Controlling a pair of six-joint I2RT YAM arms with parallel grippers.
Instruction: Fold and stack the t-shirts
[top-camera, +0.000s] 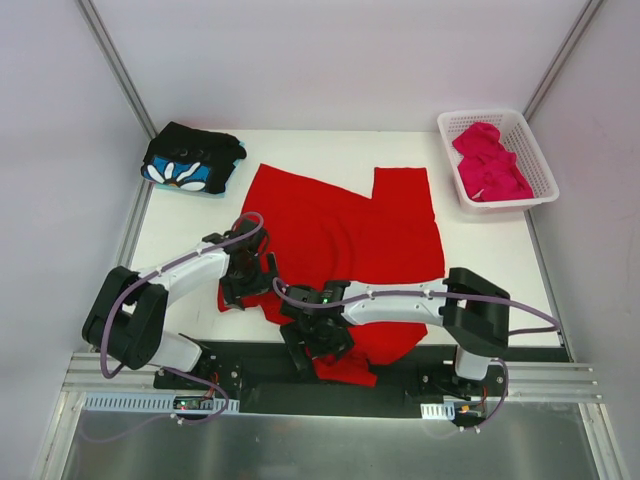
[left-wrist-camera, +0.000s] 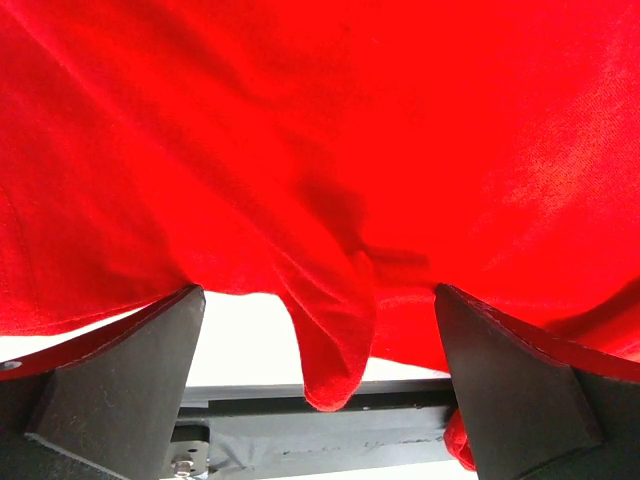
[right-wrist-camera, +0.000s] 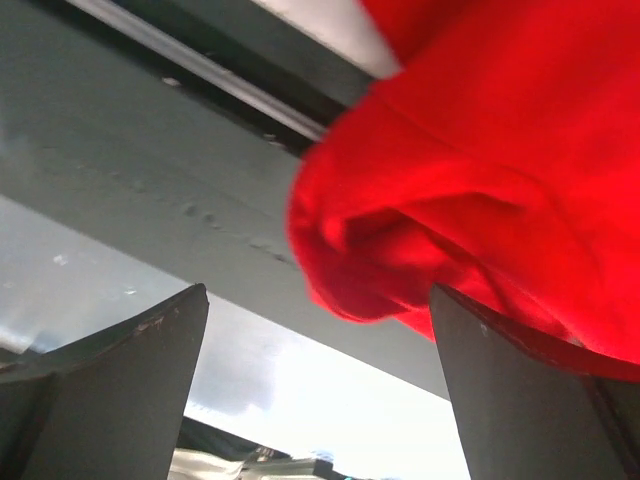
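- Red shirt (top-camera: 350, 230): spread over mid-counter (top-camera: 185, 235), unfolded. Its near hem droops off the front edge onto the dark rail (top-camera: 250, 390) by the arm bases.
- Black shirt (top-camera: 192, 162): folded, flower print up, far-L corner. Prob. the base of the stack.
- Pink shirt (top-camera: 490, 160): crumpled in the basket (top-camera: 545, 190), far-R. Well apart from both arms.
- L gripper (top-camera: 238, 290): spread wide, nothing clamped. It sits at the red shirt's near-L edge. In the wrist view cloth fills the frame and a limp fold hangs between the fingers, unpinched.
- R gripper (top-camera: 318, 350): also wide apart, empty. It is low at the front edge, w/ the bunched hem against one finger and the rail beyond.
- Key relation: the red shirt lies ahead of both grippers, stretching away toward the back wall. Its long axis appears to run near-to-far, skewed a bit to the R. The near hem runs across, L gripper at one end and R gripper toward the middle.
- Nearer arm: both are on the hem, so neither has to reach. L is over flat cloth on the counter, R is over the part hanging off.
- Step, est.: start of the red shirt's fold. Task approx. one-third done.
- Next move needs: both to close on the hem, then carry it away from the bases along the long axis.
- Risk: R may catch only the bunched lump, so the fold goes crooked.
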